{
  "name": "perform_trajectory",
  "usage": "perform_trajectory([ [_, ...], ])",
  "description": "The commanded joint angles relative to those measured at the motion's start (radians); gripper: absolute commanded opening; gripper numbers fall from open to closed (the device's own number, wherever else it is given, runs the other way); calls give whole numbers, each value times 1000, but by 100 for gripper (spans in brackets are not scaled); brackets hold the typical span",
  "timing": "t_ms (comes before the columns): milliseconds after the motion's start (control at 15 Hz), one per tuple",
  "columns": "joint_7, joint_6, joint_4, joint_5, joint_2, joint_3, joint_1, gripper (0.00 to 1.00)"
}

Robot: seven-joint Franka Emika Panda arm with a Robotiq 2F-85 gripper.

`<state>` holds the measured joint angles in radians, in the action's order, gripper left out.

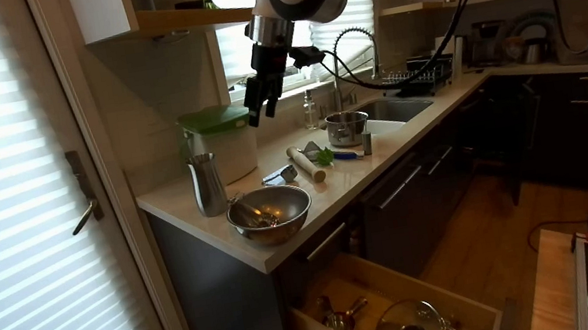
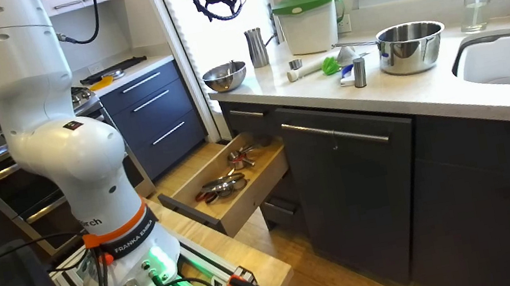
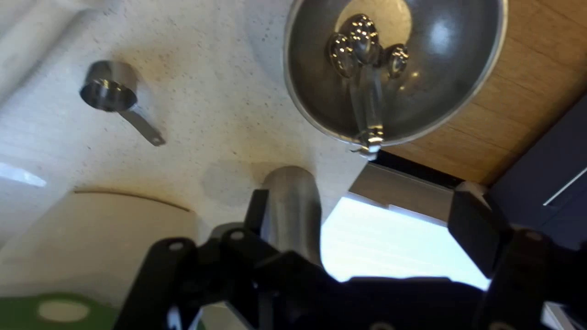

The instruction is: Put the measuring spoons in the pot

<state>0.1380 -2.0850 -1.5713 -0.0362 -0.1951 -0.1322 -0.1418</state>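
Note:
The measuring spoons [image 3: 369, 98] lie in the wide steel bowl [image 3: 442, 82] in the wrist view, their joined handle ends resting over its rim. In an exterior view the spoons [image 1: 247, 211] show in the bowl [image 1: 281, 233] near the counter's end. The pot [image 1: 345, 132] stands on the counter by the sink; it also shows in an exterior view [image 2: 411, 52] with its handle towards the bin. My gripper [image 3: 360, 204] is open with nothing between its fingers. In both exterior views the gripper [image 1: 261, 117] [image 2: 215, 4] hangs high above the counter, apart from the spoons.
A tall metal canister [image 1: 208, 187] stands beside the bowl. Behind it is a white bin [image 1: 226, 149] with a green lid. A measuring cup [image 3: 112, 87], a wooden pestle [image 1: 306, 164], a green utensil [image 1: 325, 156] and a small cylinder [image 2: 360, 72] lie between bowl and pot. A drawer [image 2: 251, 211] is open below.

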Motion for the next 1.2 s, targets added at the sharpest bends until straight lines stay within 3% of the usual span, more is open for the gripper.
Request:
perform_trajectory([
  [0,7,112,175,1,-103,-32,-28,96],
  [67,-6,156,223,7,-133,-36,-38,89],
  [200,-19,227,292,4,-182,-39,-49,94],
  [267,19,203,298,-7,-188,-46,-48,95],
  [333,1,169,221,-1,-132,-39,-45,91],
  [400,4,169,243,-1,-152,-41,-46,95],
  [933,7,170,279,-1,-179,-45,-47,99],
  [1133,1,202,290,-74,-227,-55,-34,100],
])
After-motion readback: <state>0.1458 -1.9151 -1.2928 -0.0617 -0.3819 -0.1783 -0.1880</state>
